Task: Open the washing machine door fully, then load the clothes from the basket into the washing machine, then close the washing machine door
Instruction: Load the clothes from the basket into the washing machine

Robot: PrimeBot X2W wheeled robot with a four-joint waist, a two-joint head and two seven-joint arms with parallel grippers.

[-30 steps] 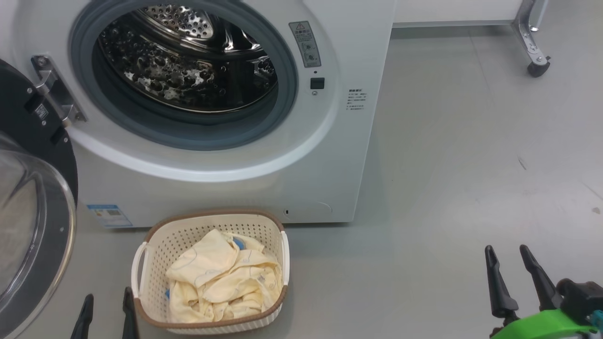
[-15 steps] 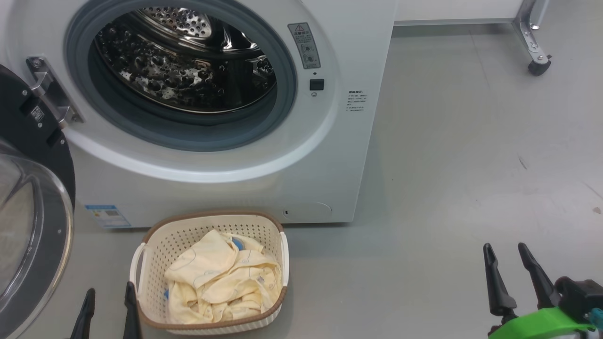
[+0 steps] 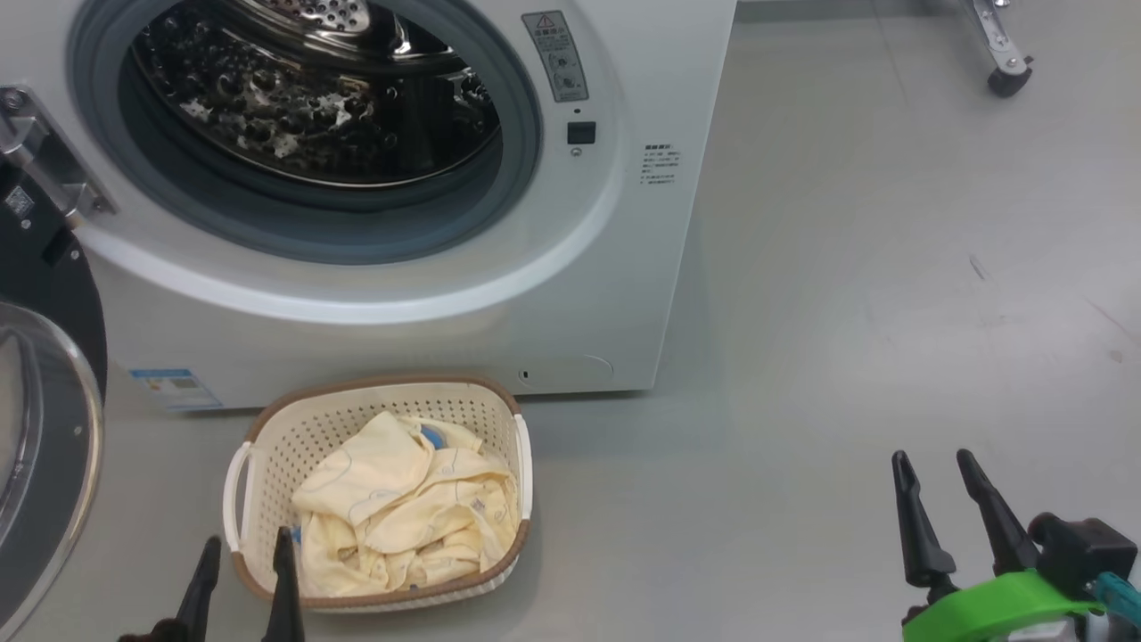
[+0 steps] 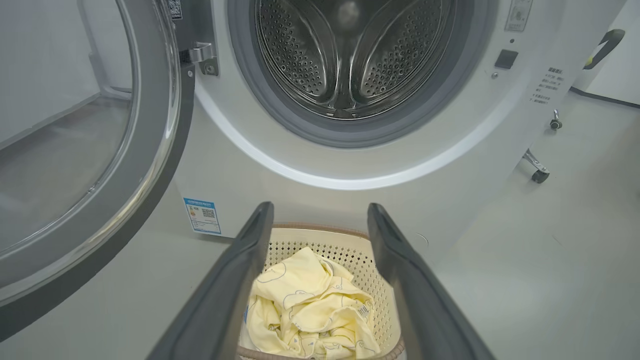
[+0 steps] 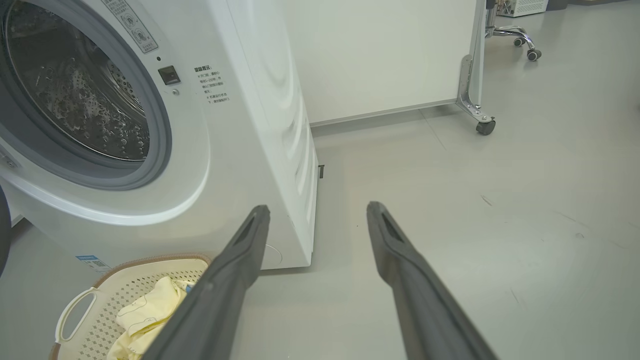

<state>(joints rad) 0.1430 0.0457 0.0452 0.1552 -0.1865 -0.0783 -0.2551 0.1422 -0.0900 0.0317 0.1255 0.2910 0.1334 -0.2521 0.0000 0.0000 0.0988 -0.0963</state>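
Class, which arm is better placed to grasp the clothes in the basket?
Left. The left tool, open, hovers at the basket rim beside the clothes; the right tool hangs over the floor, well away.

Right gripper [image 3: 932, 456]: I see two long black fingers, tapered to points, flared at the root. Green bracket [image 3: 989, 608] under them is bright and curved. Black housing [image 3: 1083, 546] sits just above the bracket, teal plug [image 3: 1121, 593] at the bracket's outer end. Left gripper [image 3: 248, 536]: matching fingers [image 4: 235, 280], matte charcoal up close, a narrow slot near each tip.
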